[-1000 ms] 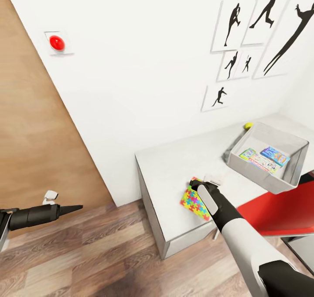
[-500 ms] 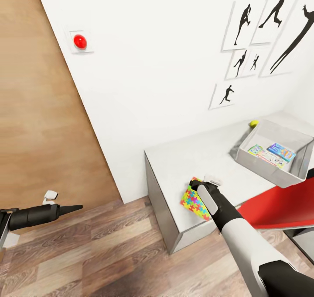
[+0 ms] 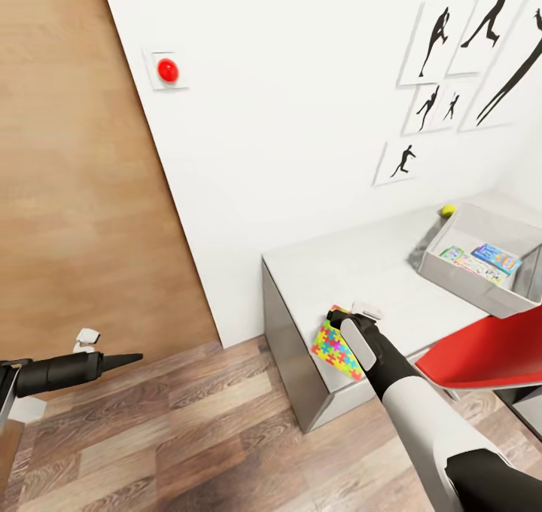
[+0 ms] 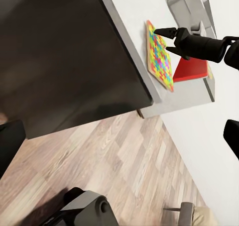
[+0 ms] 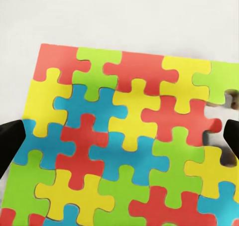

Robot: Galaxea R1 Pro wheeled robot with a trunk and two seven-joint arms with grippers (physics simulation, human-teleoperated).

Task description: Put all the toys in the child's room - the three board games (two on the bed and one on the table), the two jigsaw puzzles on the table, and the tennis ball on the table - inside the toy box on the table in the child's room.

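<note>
- My right jaws sit nearest, spread wide and gripping a jigsaw puzzle; in the right wrist view a dark fingertip flanks each side of the coloured pattern, in a grip across its width.
- My fingertips touch the puzzle's edges; from the left wrist view they are on it, gripping it.
- The puzzle is held in my right jaws above the front corner of the worktop, and moves with them.
- My left jaws hang well off to the side over the wood floor, spread wide open and carrying nothing, out of the way since this is a one-arm job.
- A red chair stands beside my right arm at the worktop's front, something to clear when I carry.
- Farther along the worktop stands the toy box, with flat colourful boxes already lying inside; I judge those to be board games.
- Just past the box's far corner rests the tennis ball, not yet put away.
</note>
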